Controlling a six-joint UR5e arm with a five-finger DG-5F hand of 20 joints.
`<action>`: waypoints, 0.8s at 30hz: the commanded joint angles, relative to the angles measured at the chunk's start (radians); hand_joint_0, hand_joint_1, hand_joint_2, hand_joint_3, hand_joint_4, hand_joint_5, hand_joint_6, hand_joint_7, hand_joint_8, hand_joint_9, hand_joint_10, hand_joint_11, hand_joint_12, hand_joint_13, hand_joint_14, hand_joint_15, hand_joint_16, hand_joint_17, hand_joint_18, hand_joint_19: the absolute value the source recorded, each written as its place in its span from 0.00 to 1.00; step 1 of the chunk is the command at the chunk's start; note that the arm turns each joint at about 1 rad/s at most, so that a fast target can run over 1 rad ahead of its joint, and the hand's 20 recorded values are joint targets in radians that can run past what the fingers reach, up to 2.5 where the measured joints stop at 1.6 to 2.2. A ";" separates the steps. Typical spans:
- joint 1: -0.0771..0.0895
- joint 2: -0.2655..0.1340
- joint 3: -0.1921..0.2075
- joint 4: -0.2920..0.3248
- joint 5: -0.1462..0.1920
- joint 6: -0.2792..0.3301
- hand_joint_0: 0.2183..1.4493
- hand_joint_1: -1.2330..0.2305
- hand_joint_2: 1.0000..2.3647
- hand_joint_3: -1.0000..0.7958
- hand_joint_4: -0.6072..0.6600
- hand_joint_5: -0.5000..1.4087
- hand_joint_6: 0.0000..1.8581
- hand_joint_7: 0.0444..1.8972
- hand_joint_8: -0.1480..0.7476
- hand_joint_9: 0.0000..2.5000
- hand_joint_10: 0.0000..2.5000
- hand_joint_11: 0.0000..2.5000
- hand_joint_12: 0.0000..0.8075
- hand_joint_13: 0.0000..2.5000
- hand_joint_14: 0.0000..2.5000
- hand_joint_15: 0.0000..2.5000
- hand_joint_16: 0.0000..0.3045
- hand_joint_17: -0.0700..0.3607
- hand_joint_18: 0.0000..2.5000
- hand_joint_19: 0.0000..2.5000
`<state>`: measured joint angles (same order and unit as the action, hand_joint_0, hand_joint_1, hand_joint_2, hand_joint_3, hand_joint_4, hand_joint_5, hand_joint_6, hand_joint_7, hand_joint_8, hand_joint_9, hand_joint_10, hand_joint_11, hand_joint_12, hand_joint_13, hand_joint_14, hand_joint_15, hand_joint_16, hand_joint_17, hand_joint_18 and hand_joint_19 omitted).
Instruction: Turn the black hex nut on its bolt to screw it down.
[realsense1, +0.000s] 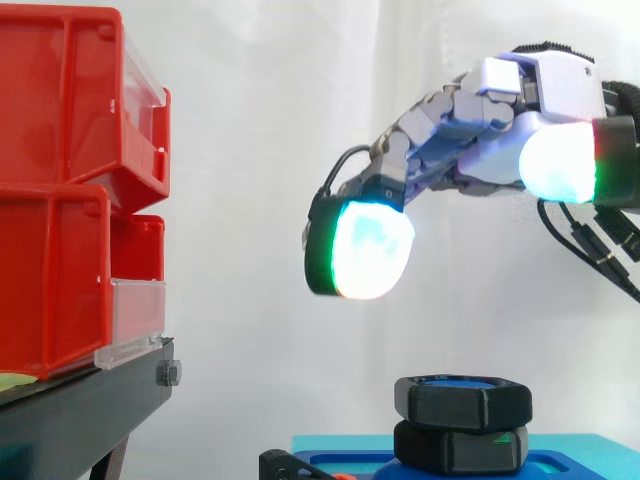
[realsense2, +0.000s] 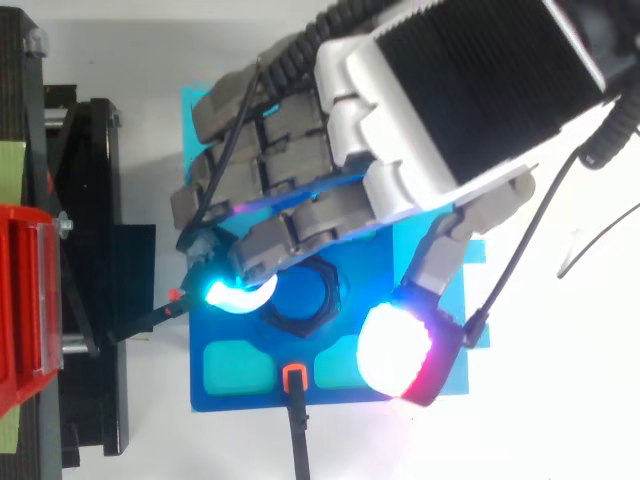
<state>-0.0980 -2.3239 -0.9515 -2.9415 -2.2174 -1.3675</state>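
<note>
Blue base plate (realsense2: 225, 335) is lying in the foreground, carrying a blue bolt (realsense2: 300, 290) near its middle. The black hex nut (realsense1: 462, 402) is sitting on the bolt's top end, with the bolt tip showing inside its bore. A second black nut (realsense1: 460, 449) is lying directly beneath it, touching it. An orange-tipped clamp arm is resting on the plate's edge between two teal pads (realsense2: 235, 367).

Above, the hand (realsense2: 450, 100) is hovering clear of the nut. Its fingers are reaching out relaxed and spread apart from the thumb, holding nothing. A cyan-green fingertip (realsense1: 370, 250) is hanging to one side of the nut and the white-red thumb pad (realsense2: 395, 350) to the other.

To the left, red bins (realsense1: 60, 190) are standing stacked on a black stand (realsense1: 90, 405). A white curtain (realsense1: 260, 120) is hanging behind everything.
</note>
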 joint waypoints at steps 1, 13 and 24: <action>0.026 0.000 -0.026 0.022 0.045 0.002 0.24 0.61 0.00 0.28 0.72 0.15 0.46 0.29 0.51 0.20 0.00 0.14 0.45 0.27 0.00 0.11 0.16 0.41 0.23 0.14; 0.087 0.000 -0.062 0.041 0.117 0.008 0.24 0.61 0.00 0.28 0.72 0.15 0.46 0.29 0.51 0.20 0.00 0.14 0.45 0.27 0.00 0.11 0.16 0.41 0.23 0.14; 0.112 0.000 -0.087 0.042 0.130 -0.004 0.24 0.61 0.00 0.28 0.72 0.15 0.45 0.29 0.51 0.20 0.00 0.14 0.45 0.27 0.00 0.11 0.16 0.41 0.23 0.14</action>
<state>0.0092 -2.3240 -1.0215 -2.9003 -2.0884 -1.3680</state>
